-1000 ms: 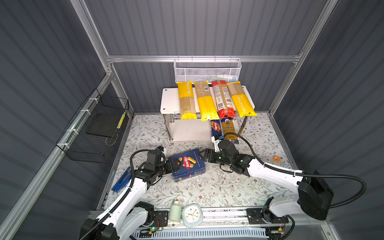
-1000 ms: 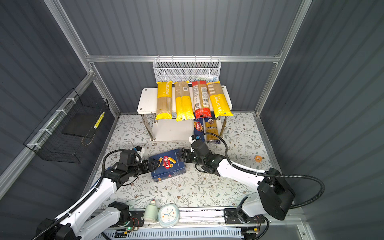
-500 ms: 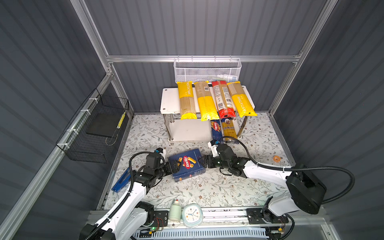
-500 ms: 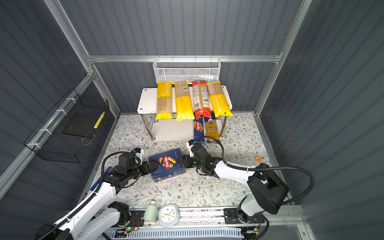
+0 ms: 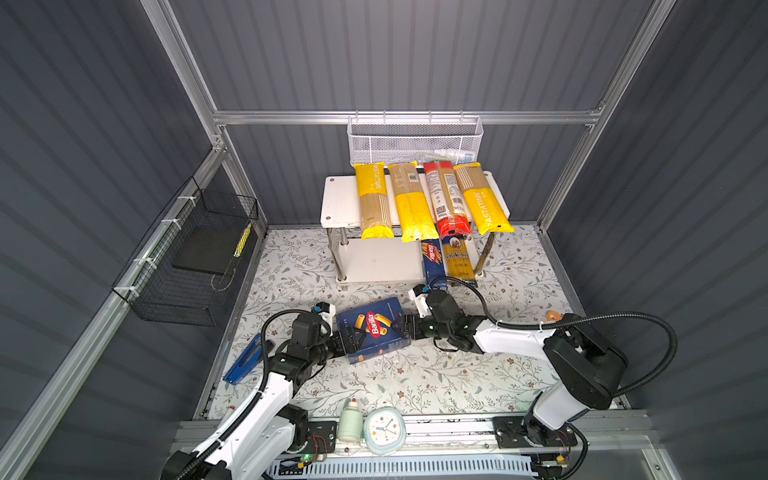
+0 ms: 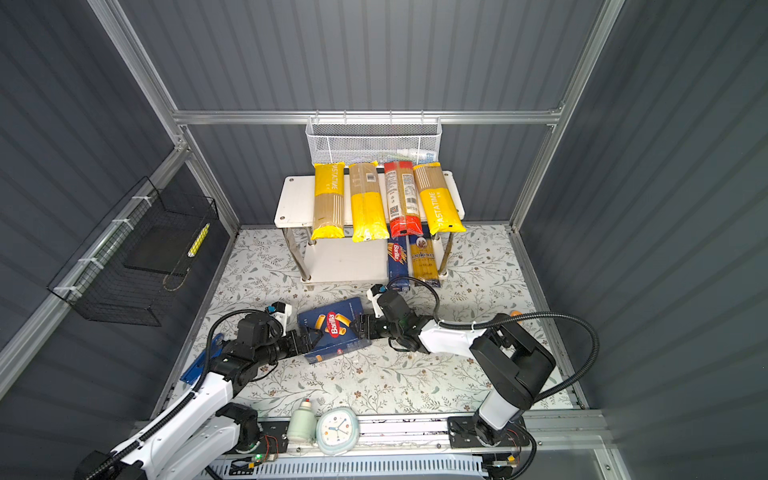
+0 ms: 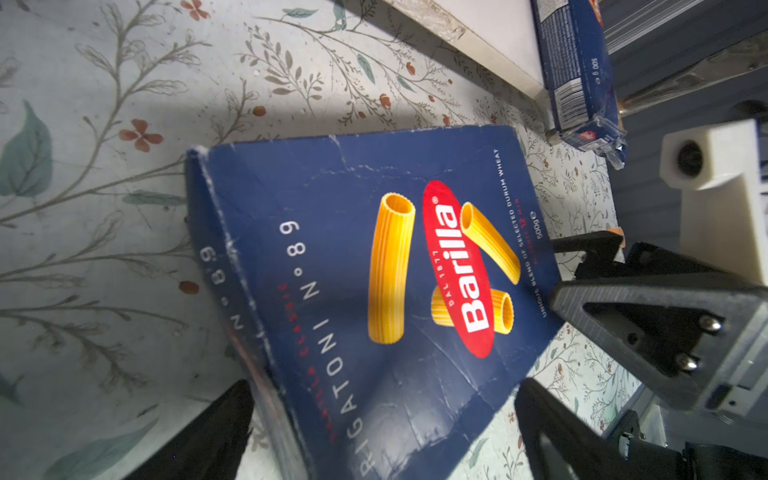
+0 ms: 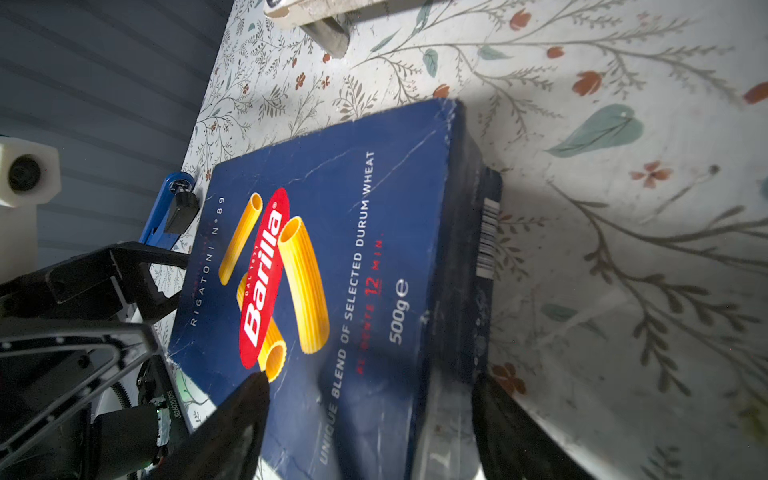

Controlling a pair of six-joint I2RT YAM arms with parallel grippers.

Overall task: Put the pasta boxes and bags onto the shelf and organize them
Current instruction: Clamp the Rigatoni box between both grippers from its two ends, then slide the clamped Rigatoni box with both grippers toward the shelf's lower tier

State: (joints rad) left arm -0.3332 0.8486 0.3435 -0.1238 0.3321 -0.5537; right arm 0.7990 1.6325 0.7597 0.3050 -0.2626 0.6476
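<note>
The wide Barilla pasta box (image 5: 374,330) (image 6: 332,330) lies flat on the floral table, between my two grippers. My left gripper (image 5: 353,338) (image 7: 384,390) is open, its fingers straddling the box's left end. My right gripper (image 5: 405,328) (image 8: 370,380) is open at the right end, one finger over the top face and one beside the barcode side. The shelf (image 5: 338,203) carries three yellow bags (image 5: 372,199) and a red bag (image 5: 446,199) on its top board. The narrow Barilla box (image 5: 432,262) and the ankara bag (image 5: 457,262) lie on the lower board.
A white mesh basket (image 5: 415,141) hangs behind the shelf and a black wire basket (image 5: 195,257) hangs on the left wall. A blue tool (image 5: 245,361) lies by the left arm. A clock (image 5: 384,430) and a small bottle (image 5: 350,419) stand at the front edge.
The right gripper has come down at the wide box's right end, while the left has stayed at its left end. The box has hardly moved.
</note>
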